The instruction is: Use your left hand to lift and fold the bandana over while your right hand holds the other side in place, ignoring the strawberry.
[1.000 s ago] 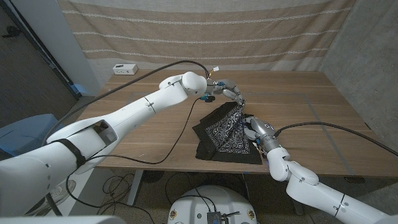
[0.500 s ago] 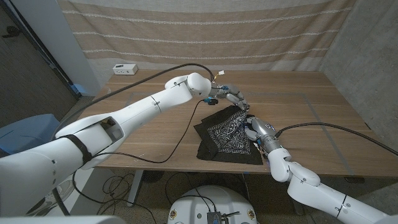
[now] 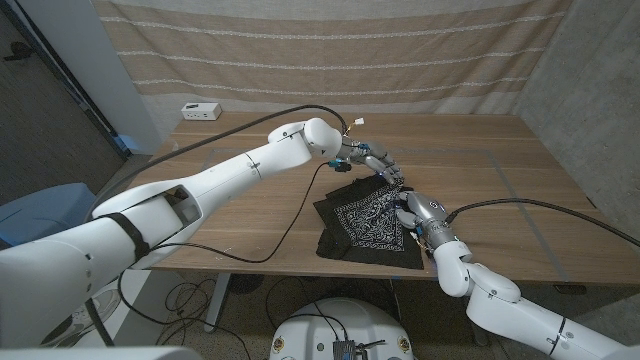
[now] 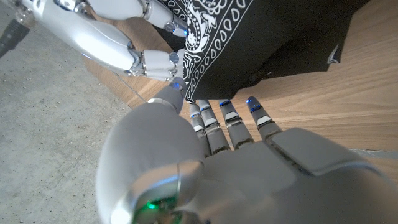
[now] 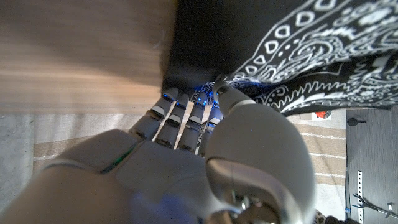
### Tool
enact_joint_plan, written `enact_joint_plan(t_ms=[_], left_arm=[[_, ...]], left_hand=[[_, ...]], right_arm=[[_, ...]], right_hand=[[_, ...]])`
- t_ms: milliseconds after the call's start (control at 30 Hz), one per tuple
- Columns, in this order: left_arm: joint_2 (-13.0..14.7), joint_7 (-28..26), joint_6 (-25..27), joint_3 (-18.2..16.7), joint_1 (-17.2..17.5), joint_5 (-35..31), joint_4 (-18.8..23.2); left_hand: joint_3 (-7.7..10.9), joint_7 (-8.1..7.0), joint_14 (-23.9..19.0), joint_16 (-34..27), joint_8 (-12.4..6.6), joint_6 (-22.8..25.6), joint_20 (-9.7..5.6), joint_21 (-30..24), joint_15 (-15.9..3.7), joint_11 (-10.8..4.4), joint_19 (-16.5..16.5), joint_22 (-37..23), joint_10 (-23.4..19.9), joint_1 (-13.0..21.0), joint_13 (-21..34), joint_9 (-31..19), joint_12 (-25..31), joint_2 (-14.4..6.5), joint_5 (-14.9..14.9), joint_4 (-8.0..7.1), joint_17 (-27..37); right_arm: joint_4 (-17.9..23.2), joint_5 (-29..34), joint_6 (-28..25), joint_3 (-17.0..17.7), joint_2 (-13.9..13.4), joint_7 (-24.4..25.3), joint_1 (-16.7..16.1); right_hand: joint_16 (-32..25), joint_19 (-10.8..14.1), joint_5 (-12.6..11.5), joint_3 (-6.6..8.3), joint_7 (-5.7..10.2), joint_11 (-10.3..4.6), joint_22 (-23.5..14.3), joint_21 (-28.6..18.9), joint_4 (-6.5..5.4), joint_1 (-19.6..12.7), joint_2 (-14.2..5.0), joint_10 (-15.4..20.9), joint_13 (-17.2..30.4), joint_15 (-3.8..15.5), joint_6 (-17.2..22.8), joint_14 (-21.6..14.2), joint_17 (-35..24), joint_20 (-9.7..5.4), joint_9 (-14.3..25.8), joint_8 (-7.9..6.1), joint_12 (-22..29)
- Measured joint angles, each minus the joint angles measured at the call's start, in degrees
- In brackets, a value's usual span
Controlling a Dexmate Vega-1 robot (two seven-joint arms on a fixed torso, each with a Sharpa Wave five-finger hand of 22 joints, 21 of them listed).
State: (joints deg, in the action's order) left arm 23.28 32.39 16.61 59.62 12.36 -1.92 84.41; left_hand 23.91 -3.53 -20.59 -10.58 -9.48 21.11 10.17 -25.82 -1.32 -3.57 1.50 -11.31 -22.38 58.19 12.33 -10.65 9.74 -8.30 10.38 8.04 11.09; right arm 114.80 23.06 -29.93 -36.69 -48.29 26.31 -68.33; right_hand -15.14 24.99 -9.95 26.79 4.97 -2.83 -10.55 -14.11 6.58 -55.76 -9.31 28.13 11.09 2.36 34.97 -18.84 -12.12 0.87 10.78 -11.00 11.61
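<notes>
Half-hidden fingertips [image 5: 186, 99] under bandana [image 5: 298, 56]

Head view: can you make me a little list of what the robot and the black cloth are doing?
cloth: black bandana with white pattern, partly folded on the wooden table
left hand: releasing the bandana's far corner
right hand: fingers on the bandana's right side
small white box: far left corner of table
strawberry: cannot tell

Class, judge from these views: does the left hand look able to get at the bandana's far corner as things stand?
Probably yes: the left hand already sits at the bandana corner, fingertips on its edge, nothing between them.
</notes>
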Motion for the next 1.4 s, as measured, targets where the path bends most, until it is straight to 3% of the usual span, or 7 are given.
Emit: enact_joint_plan(t_ms=[367,533,567,767,1133,1233,1400], left_arm=[[0.0,-0.7,-1.9,-0.6,0.9,-1.0,-2.0],[-0.8,-0.7,-1.9,-1.1,1.0,-1.0,-4.5],[-1.1,1.2,-12.2,-1.3,1.0,1.3,-5.5],[-2.5,2.3,-18.3,-2.2,1.0,2.5,-9.0],[-3.2,-2.9,-26.9,-5.2,4.3,3.0,-10.6],[-2.5,-5.1,-27.8,-6.9,6.2,2.7,-9.4],[-0.6,-12.6,-28.4,-9.3,9.5,0.2,-5.6]], left_hand=[[-1.85,-4.14,10.5,1.1,-0.5,-4.3,0.08,0.1,-0.18,-2.06,-0.1,0.0,8.8,-0.3,-0.9,0.3,0.4,0.3,0.0,0.9,-0.7],[-3.07,-5.28,15.3,1.1,-0.5,-6.1,-0.41,0.1,-0.81,-1.83,-0.1,0.0,13.0,-0.8,-1.3,0.3,0.4,1.2,0.0,0.6,-1.2],[-3.44,-5.57,16.5,1.1,-0.5,-6.9,-0.46,0.4,-0.78,-1.87,-0.2,0.1,14.2,-0.9,-1.4,0.3,0.4,1.3,0.0,0.58,-1.2],[-4.88,-7.4,22.7,1.1,-0.5,-12.4,-1.39,1.4,-0.67,-1.87,-1.1,0.1,22.3,-1.4,-1.7,0.5,0.4,1.7,0.2,0.29,-1.5],[-8.62,-8.63,29.2,0.8,-0.22,-23.7,-1.25,3.8,0.23,-1.14,-4.5,0.1,32.1,-7.5,-1.9,0.5,0.4,2.5,-0.4,-1.96,-1.5],[-9.43,-8.64,28.5,0.4,-0.22,-25.0,-1.08,3.9,1.31,-0.96,-4.7,0.1,32.2,-9.0,-1.9,0.5,1.0,2.1,-0.2,-2.77,-1.4],[-10.14,-8.14,24.0,-0.6,-1.4,-22.2,-0.49,3.9,2.49,-0.68,-4.1,0.0,27.8,-10.5,-1.9,0.5,2.8,1.4,0.0,-3.07,-1.5]], right_arm=[[2.3,1.1,1.6,1.6,-0.7,1.9,-1.7],[2.3,1.5,2.3,1.6,-0.7,2.6,-1.7],[2.5,1.8,2.6,2.3,-0.4,3.2,-2.3],[2.5,3.2,2.6,2.8,0.3,5.3,-3.0],[2.0,6.6,0.1,4.0,3.4,11.5,-5.1],[1.5,7.5,-0.1,4.3,4.2,14.6,-5.5],[0.3,8.3,0.5,5.1,5.9,18.5,-6.4]], right_hand=[[0.0,0.1,0.2,-2.52,-0.5,0.71,0.2,0.1,-0.43,2.0,2.0,-0.7,0.0,0.0,-0.5,0.0,0.1,0.48,0.0,0.22,-0.4],[1.2,-1.3,0.2,-4.83,-0.97,1.01,0.2,1.0,-1.01,4.9,2.82,-5.2,-0.2,0.0,-3.3,1.9,0.4,1.46,-0.1,0.59,-1.5],[1.6,-2.0,0.0,-5.34,-0.83,1.04,0.2,1.3,-1.14,5.4,3.0,-6.5,-0.2,-0.04,-4.1,2.7,0.4,1.55,-0.1,0.85,-1.5],[4.1,-10.5,-0.7,-8.23,-0.46,2.65,0.2,3.8,-1.37,8.9,4.33,-12.6,-0.4,-0.41,-7.3,8.5,1.0,4.36,-0.1,0.85,-1.7],[5.0,-25.4,-1.3,-9.24,0.2,3.87,0.4,4.2,-0.35,11.1,3.93,-23.2,-0.4,-6.36,-15.0,22.6,1.5,10.42,-0.1,0.85,-1.7],[4.8,-25.7,-1.3,-9.35,0.16,3.61,0.4,3.6,0.0,11.2,3.78,-23.1,-0.4,-5.79,-15.2,22.8,1.5,10.66,-0.1,0.85,-1.3],[3.2,-19.9,-1.3,-8.35,0.05,2.83,0.4,1.4,1.0,10.2,2.46,-20.6,-0.4,-3.5,-15.0,19.8,1.5,7.88,-0.1,0.17,-0.4]])
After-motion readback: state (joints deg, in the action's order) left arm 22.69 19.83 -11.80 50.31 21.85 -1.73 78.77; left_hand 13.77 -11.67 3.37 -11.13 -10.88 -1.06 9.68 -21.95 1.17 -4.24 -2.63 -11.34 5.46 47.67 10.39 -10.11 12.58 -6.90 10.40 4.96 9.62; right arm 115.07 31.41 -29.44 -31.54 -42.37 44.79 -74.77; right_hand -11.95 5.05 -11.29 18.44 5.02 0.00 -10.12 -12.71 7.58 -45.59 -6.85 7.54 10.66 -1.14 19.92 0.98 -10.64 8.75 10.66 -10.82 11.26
